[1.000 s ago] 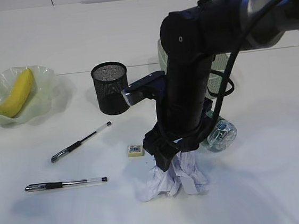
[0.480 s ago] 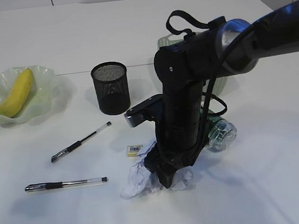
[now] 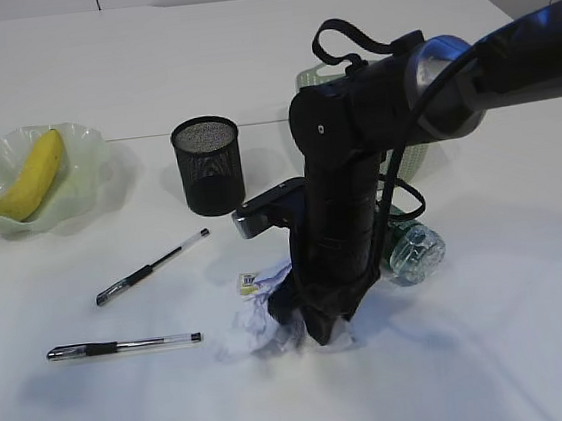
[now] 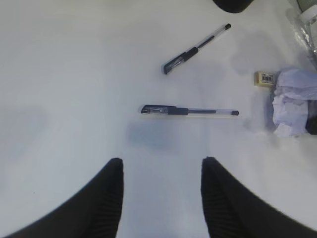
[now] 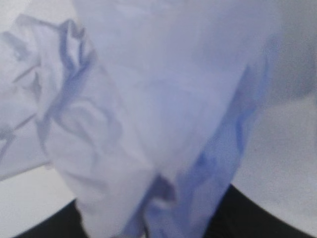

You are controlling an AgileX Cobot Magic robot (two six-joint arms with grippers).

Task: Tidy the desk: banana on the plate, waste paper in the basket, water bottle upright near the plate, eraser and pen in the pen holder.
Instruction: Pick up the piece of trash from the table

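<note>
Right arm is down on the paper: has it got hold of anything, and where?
Apparently the crumpled waste paper: the right gripper is pressed into its right side, paper bunched between its fingers. A firm grip cannot be confirmed. The left gripper holds nothing.

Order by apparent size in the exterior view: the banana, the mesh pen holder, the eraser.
1. Banana and mesh pen holder: similar, so I cannot rank them.
2. Eraser: clearly smallest, partly hidden by paper.

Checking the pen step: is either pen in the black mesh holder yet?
No, both pens lie flat on the table, apart from the holder.
</note>
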